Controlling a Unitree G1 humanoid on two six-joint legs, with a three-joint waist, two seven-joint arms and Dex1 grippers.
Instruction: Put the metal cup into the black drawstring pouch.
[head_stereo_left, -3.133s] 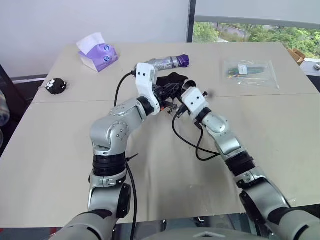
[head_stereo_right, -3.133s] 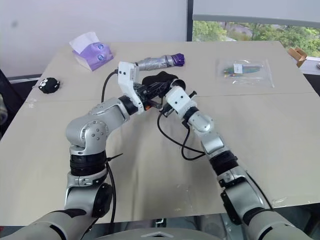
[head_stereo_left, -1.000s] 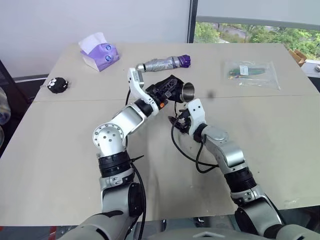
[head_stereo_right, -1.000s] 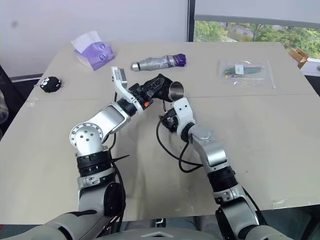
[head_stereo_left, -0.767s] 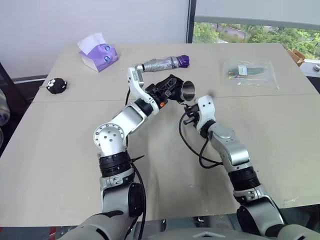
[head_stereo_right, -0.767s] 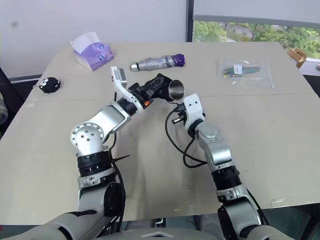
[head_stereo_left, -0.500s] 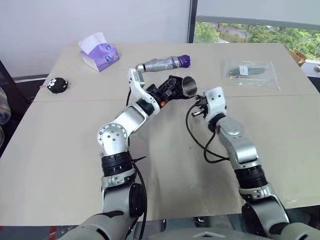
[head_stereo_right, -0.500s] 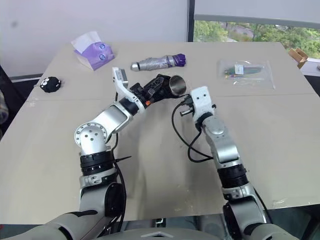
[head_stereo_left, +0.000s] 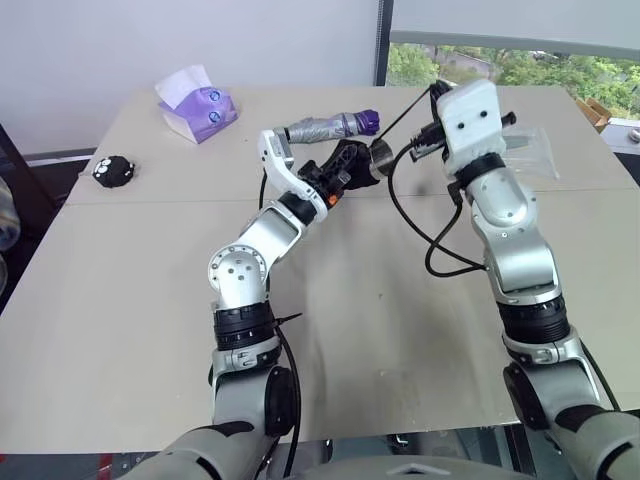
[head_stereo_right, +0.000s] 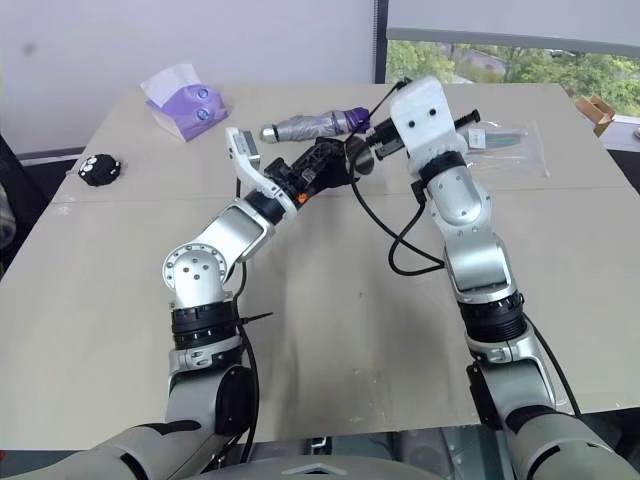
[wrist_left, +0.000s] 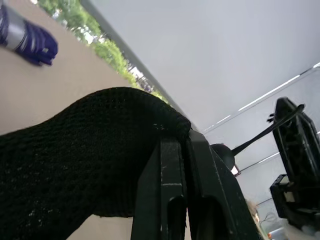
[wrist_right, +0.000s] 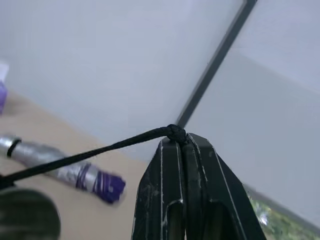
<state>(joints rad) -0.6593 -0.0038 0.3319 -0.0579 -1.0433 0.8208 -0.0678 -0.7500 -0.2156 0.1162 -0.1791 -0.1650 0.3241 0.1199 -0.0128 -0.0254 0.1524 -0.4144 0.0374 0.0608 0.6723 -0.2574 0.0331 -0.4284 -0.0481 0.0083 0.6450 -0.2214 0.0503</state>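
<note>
the left claw (wrist_left: 185, 145) is pressed together on the fabric edge of the black drawstring pouch (head_stereo_left: 345, 165), holding it lifted above the counter (head_stereo_left: 120, 300). in the left wrist view the knitted black cloth bulges beside the two closed fingers (wrist_left: 167, 190). the metal cup (head_stereo_left: 381, 160) sits in the mouth of the pouch: its shiny rim and part of its wall stick out of the black fabric on the side facing the right arm, so it is partly inside and not fully covered. how deep it goes into the pouch cannot be told.

the right claw (wrist_right: 181, 142) is also pressed together, pinching the knotted end of a thin black drawstring cord (wrist_right: 90, 155). the cord runs taut from that knot down toward the pouch mouth, and the right arm is raised high above the counter near the far edge.

just behind the pouch lies a folded silver umbrella (head_stereo_left: 325, 127) with a purple end. a purple tissue box (head_stereo_left: 196, 108) with a white tissue sticking out of its top stands at the far left corner. a small black round object (head_stereo_left: 112, 170) with white spots lies near the left edge. a clear plastic bag (head_stereo_right: 505, 138) with small items inside lies on the far right of the counter, partly hidden by the right arm
</note>
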